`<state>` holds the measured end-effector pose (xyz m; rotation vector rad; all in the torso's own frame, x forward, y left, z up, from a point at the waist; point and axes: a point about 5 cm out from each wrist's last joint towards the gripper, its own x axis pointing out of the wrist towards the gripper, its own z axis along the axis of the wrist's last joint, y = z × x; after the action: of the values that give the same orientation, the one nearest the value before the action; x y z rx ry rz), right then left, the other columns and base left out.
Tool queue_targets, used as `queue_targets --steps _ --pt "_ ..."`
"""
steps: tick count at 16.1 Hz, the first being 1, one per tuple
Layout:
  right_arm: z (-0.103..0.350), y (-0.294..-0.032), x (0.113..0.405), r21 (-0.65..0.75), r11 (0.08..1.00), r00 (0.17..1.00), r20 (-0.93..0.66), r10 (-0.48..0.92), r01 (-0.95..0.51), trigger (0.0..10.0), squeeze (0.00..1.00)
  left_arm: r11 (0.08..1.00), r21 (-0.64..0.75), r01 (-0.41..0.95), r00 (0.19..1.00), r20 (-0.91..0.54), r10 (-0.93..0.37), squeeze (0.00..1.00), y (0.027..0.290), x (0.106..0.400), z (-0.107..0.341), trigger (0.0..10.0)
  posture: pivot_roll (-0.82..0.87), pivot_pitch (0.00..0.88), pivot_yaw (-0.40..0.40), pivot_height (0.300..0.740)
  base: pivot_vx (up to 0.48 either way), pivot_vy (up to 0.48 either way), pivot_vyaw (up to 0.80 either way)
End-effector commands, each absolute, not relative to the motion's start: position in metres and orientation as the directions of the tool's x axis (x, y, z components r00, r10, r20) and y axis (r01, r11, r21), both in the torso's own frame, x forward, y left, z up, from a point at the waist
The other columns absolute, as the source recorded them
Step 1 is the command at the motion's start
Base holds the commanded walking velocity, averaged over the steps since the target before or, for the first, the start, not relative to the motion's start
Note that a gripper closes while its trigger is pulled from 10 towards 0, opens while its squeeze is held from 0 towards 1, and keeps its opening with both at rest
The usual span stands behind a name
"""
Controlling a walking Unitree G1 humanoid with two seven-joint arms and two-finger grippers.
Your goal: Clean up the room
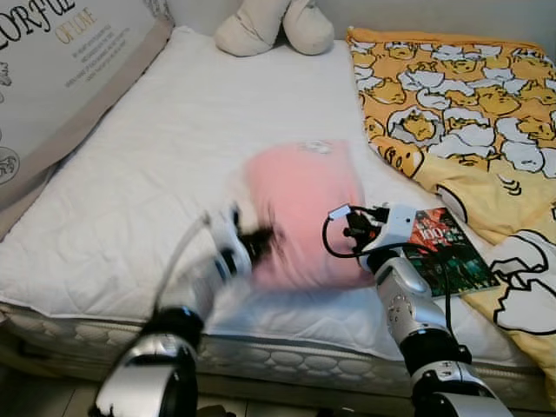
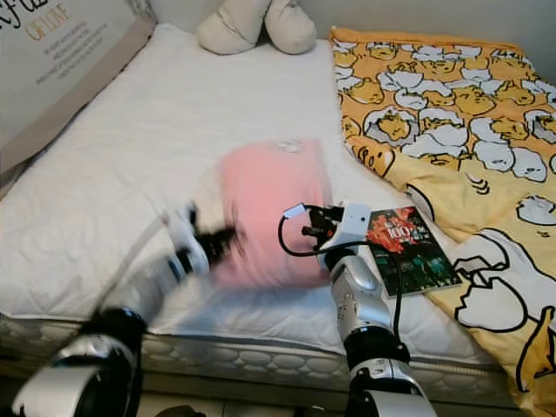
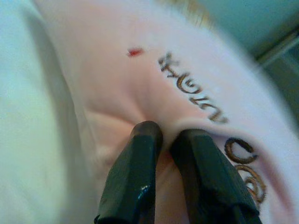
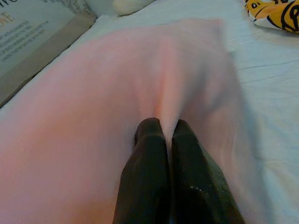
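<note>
A pink pillow with brown embroidered lettering is held over the white mattress near its front edge, blurred by motion. My left gripper is shut on the pillow's left edge; its black fingers pinch a fold of pink cloth. My right gripper is shut on the pillow's right edge, its fingers pressed together on a fold of the fabric.
A book with a dark red cover lies right of my right wrist, beside a yellow patterned blanket. A cream plush toy lies at the head of the bed. A large printed pillow leans at the left.
</note>
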<state>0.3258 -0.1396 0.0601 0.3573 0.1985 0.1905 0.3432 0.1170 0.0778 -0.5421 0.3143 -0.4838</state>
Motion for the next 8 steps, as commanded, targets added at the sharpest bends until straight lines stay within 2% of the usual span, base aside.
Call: queue_targets --steps 1,4,8 --pt "0.059 -0.137 0.324 0.374 0.914 0.962 -0.152 0.228 -0.157 0.0 0.00 0.738 -0.554 0.385 0.856 -0.083 -0.510 0.00 0.122 0.353 0.100 0.0 0.05 0.000 0.018 0.740 0.000 0.000 0.00" --pt "0.058 -0.136 0.324 0.375 0.914 0.961 -0.156 0.228 -0.155 0.0 0.00 0.754 -0.539 0.376 0.877 -0.054 -0.477 0.00 0.139 0.360 0.115 0.0 0.05 0.000 0.019 0.740 0.000 0.000 0.00" --pt "0.058 -0.136 0.323 0.375 0.914 0.961 -0.157 0.230 -0.157 0.0 0.00 0.751 -0.525 0.401 0.857 -0.075 -0.510 0.00 0.137 0.353 0.114 0.0 0.06 0.000 0.018 0.740 0.000 0.000 0.00"
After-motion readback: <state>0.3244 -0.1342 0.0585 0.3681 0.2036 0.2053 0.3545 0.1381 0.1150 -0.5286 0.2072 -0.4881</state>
